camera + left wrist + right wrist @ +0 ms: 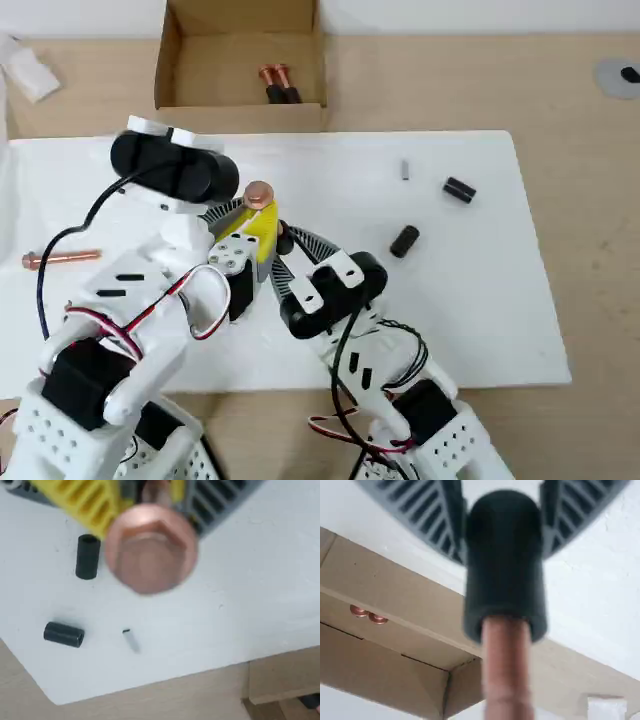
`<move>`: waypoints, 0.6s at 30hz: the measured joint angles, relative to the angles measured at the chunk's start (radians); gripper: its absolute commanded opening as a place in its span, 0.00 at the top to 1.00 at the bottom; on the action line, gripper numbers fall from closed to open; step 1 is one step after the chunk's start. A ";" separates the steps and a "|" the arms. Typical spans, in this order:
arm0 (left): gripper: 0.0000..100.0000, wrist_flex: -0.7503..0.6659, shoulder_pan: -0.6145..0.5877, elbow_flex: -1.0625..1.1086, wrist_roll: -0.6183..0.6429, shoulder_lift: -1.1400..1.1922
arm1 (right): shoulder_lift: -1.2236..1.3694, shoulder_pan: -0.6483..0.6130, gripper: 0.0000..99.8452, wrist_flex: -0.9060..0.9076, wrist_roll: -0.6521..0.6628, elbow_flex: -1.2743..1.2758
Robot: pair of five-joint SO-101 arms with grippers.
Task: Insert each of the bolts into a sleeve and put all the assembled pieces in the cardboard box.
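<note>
The left gripper (258, 212) is clamping the bolt (151, 555) and the right gripper (502, 505) is pinching the sleeve (504, 565), the shaft sitting partly inside, so keeping both aligned while pushing home is looking essential.

L hand (258, 207) clamped on bolt (151, 555), R hand (287, 243) just beside it, gripping sleeve (504, 560), both arms angled inward

Copper-toned metal bolt (151, 550), matt black sleeve (504, 580) between ribbed grey plastic fingers (420, 505) of the right claw (503, 520), brown cardboard box (395, 645) beyond it, smooth white board (450, 300) beneath.
</note>
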 measured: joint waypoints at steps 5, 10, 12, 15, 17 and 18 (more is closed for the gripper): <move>0.87 0.000 0.000 0.000 0.003 0.000 | 0.000 0.000 0.99 0.000 -0.002 0.000; 0.81 0.011 0.000 -0.008 0.064 0.000 | 0.000 0.000 0.99 0.000 -0.002 0.002; 0.81 0.054 0.000 -0.035 0.094 -0.002 | 0.000 0.000 0.99 0.000 0.000 0.002; 0.81 0.114 0.002 -0.087 0.104 -0.002 | 0.000 0.002 0.99 0.000 0.000 0.006; 0.83 0.138 0.002 -0.124 0.104 -0.002 | 0.000 0.015 0.99 -0.002 0.000 0.005; 0.85 0.153 0.002 -0.146 0.104 -0.002 | 0.000 0.025 0.99 0.000 0.000 0.006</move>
